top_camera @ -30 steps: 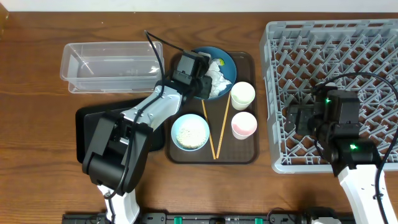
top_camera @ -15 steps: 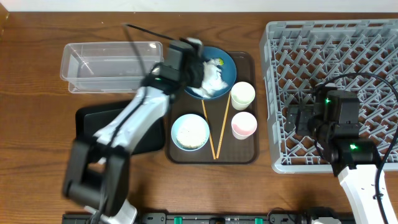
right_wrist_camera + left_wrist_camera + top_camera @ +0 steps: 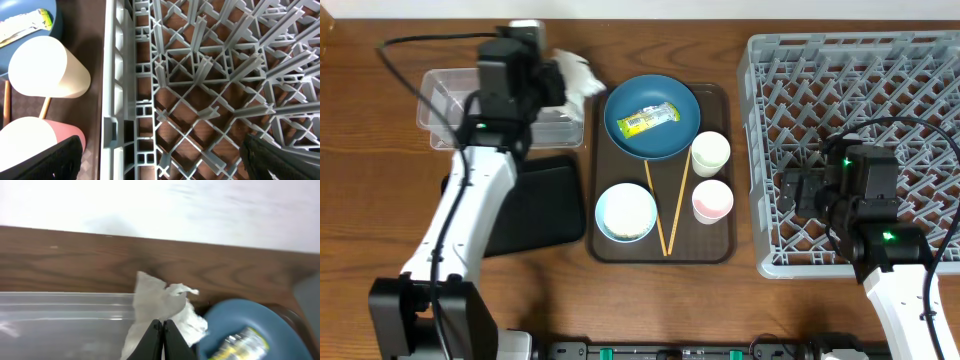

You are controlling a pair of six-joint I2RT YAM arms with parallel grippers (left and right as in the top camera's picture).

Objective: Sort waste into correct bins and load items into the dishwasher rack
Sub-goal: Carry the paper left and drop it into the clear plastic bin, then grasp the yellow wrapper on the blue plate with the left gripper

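Since the earlier frame the left gripper (image 3: 163, 330) has swung from the dark-blue dish (image 3: 625, 100) to the clear tub (image 3: 450, 100). Its fingers pinch the napkin (image 3: 162, 302) above the tub's right end. A yellow-green scrap (image 3: 648, 120) lies on the dish. The right gripper (image 3: 798, 190) hangs over the rack (image 3: 920, 60) with its fingers spread.

Grey rack (image 3: 200, 90) fills view; pale-green cup (image 3: 42, 67), pink cup (image 3: 35, 145) left.

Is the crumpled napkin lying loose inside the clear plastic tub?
No, the crumpled napkin is pinched between the shut fingers of the left gripper, held at the end of the clear plastic tub and not released.
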